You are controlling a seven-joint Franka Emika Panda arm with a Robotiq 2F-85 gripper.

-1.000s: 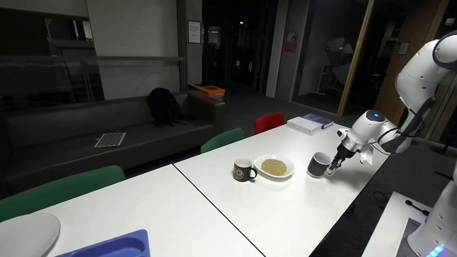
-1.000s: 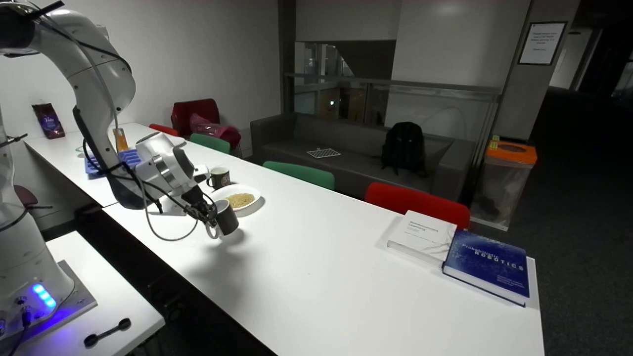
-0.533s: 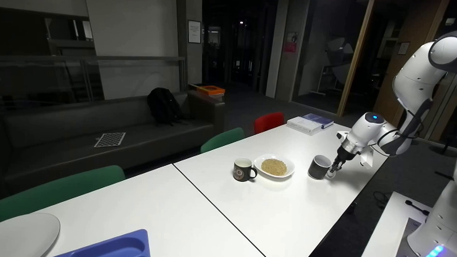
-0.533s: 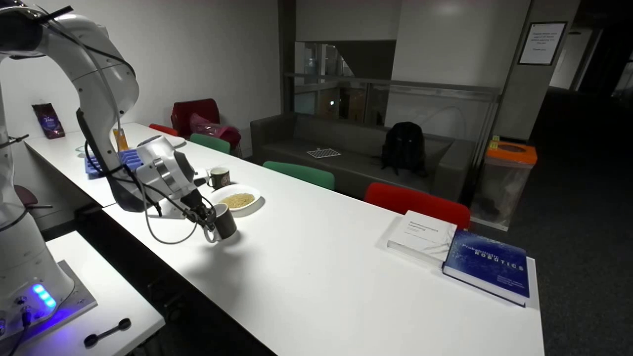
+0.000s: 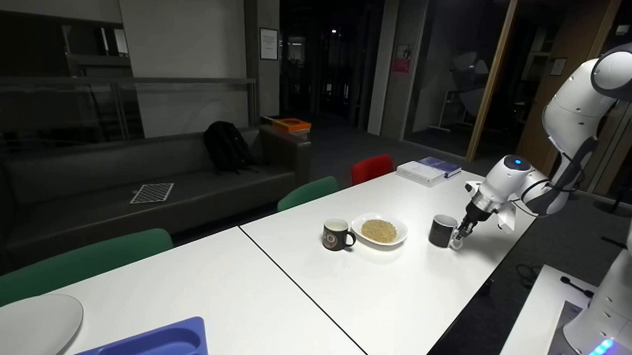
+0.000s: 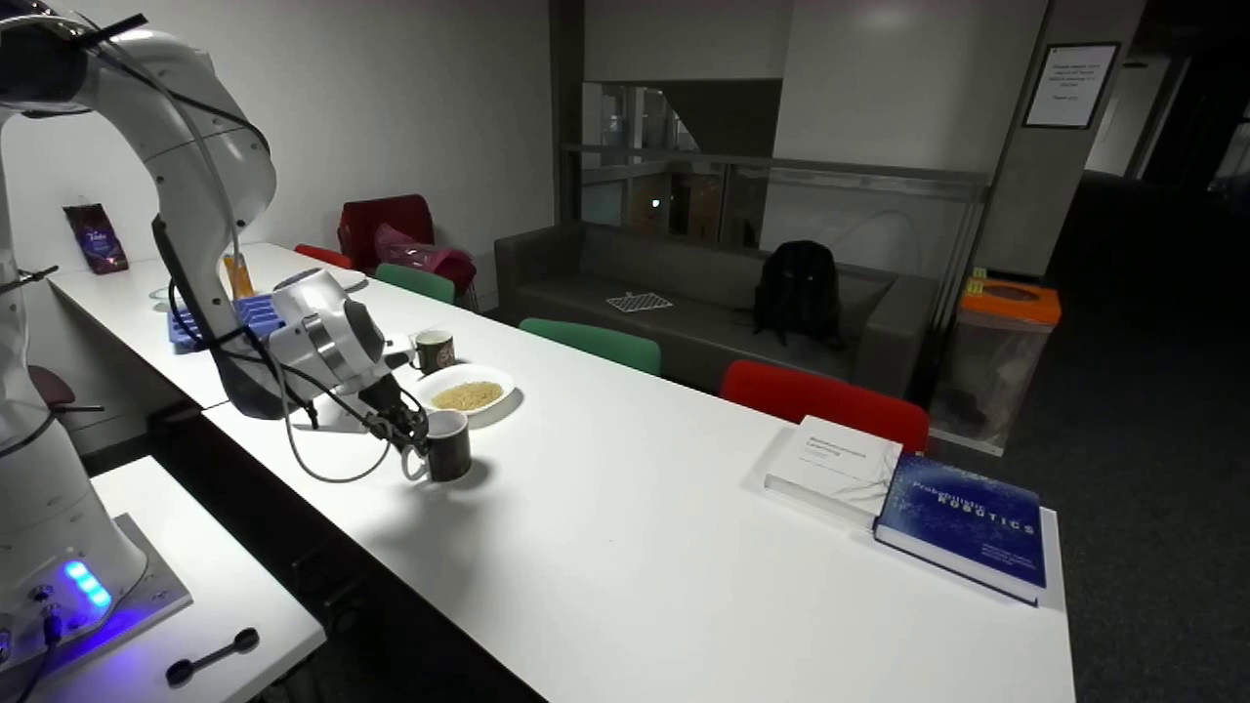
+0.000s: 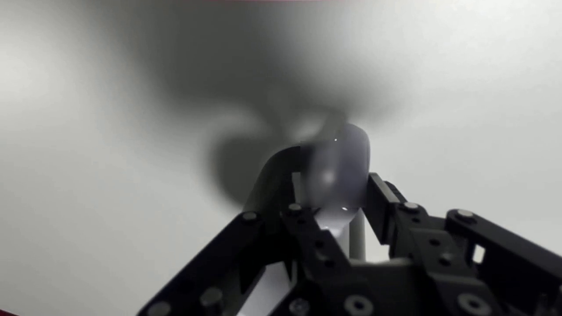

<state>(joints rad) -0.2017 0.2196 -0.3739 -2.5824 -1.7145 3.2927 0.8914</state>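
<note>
A dark mug stands upright on the white table; it also shows in an exterior view. Its handle points toward the arm. My gripper is tilted down at the handle, and in the wrist view its fingers stand apart with the blurred handle between them. The right finger seems to meet the handle; whether both press on it is unclear. A white dish of tan grains lies close by. A second dark mug with a round print stands beside the dish.
A white book and a blue book lie at the table's end. A blue tray and a white plate lie on the other table part. Green chairs and a red chair stand along the far edge.
The mug by my gripper has gone from tilted to upright, its base now flat on the table. The arm has moved slightly lower, and hardly at all in the last half second.
</note>
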